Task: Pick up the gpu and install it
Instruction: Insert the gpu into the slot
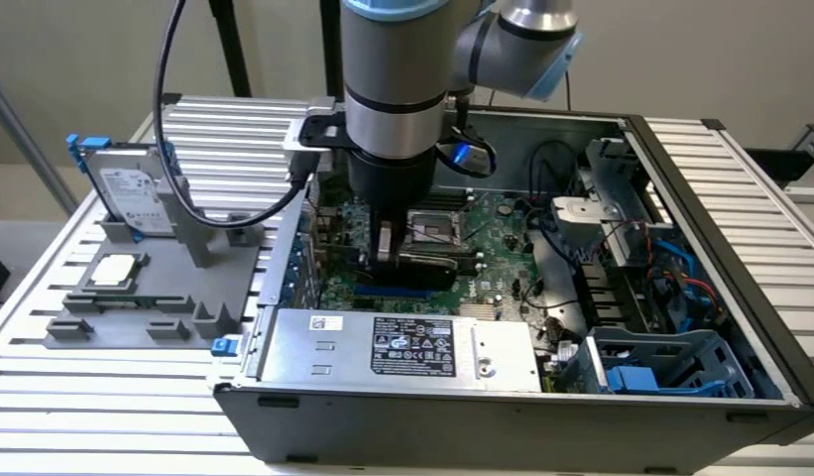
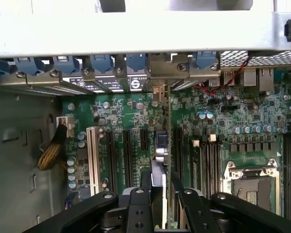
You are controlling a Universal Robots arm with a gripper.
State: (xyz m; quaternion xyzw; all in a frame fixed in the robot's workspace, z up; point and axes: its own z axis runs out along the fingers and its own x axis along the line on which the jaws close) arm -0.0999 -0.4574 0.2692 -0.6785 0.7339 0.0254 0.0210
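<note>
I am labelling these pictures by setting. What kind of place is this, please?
Probably a robot test bench for computer assembly: an open PC case with its motherboard exposed lies on a slatted metal table, and a grey fixture beside it holds spare parts.

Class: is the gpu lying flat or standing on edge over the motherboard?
On edge: the gpu stands upright, seen edge-on between the end effector's fingers, above the motherboard.
</note>
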